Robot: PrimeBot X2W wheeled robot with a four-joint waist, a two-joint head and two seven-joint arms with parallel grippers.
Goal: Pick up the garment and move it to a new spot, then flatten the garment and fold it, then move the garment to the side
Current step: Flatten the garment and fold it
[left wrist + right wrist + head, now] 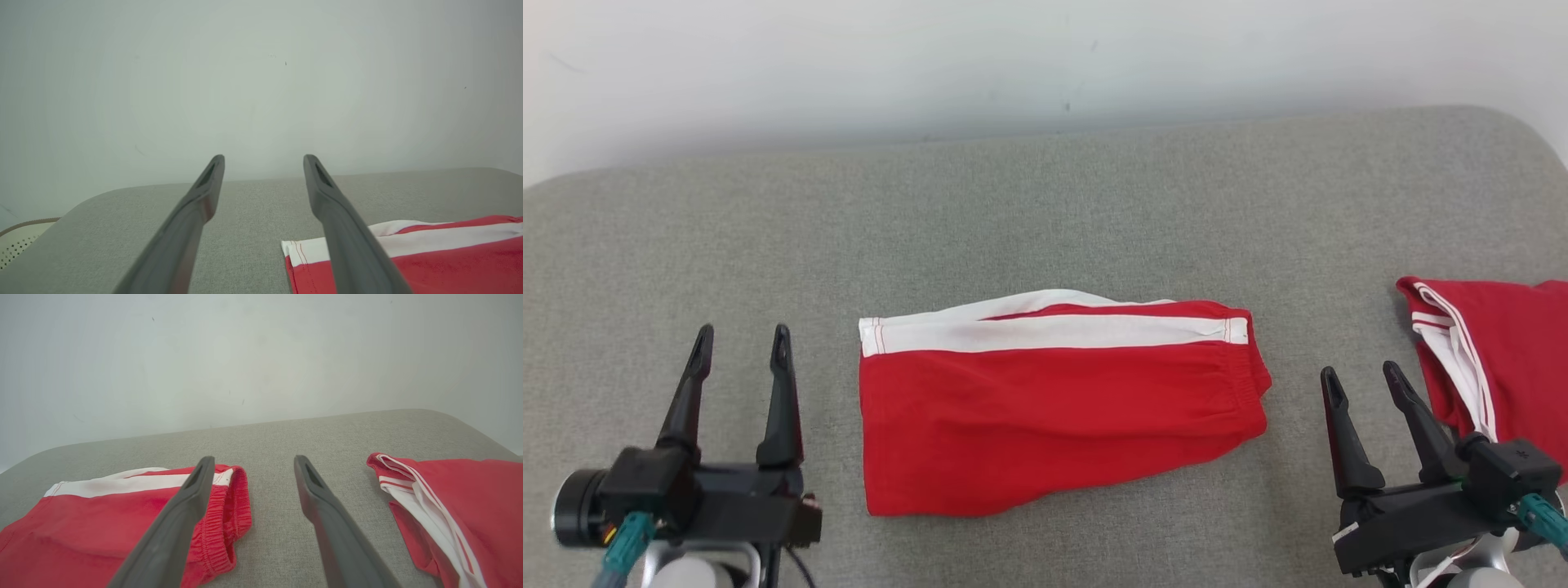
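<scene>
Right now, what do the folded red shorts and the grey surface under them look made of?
The folded red shorts: soft matte knit, likely cotton or polyester jersey; the cloth creases loosely and the waistband puckers over elastic. Which fibre, cannot tell.
The grey surface: matte heathered woven upholstery, probably over padding, judging by the fine speckled weave and rounded corners.

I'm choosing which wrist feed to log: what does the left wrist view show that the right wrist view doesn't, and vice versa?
Left wrist view: a pale perforated object at its lower left edge, beside the grey cushion. Right wrist view: a second red garment with white stripes, apart from the folded shorts. Both: the folded shorts, the grey cushion, the pale wall, and that arm's open jaws.
</scene>
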